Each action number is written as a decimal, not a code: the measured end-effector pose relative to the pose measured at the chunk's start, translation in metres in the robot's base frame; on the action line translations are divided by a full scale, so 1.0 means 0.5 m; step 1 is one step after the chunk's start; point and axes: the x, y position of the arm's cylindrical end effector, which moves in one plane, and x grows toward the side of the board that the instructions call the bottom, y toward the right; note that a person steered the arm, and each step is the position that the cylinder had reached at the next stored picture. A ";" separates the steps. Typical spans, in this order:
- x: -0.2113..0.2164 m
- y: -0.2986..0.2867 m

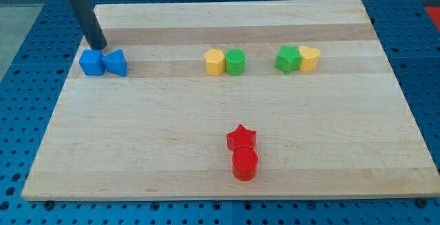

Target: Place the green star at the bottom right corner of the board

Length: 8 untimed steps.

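The green star (287, 58) lies in the upper right part of the wooden board (227, 170), touching a yellow heart-shaped block (309, 58) on its right. My tip (100, 47) is at the board's upper left, far from the star, just above a blue cube (91, 63) and a blue triangle (115, 62) that sit side by side.
A yellow hexagon block (214, 62) and a green cylinder (235, 62) touch each other near the top middle. A red star (241, 137) and a red cylinder (245, 164) sit together at the bottom middle. A blue perforated table surrounds the board.
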 end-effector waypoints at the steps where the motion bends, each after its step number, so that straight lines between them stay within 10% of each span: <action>1: 0.000 0.000; 8: -0.020 0.616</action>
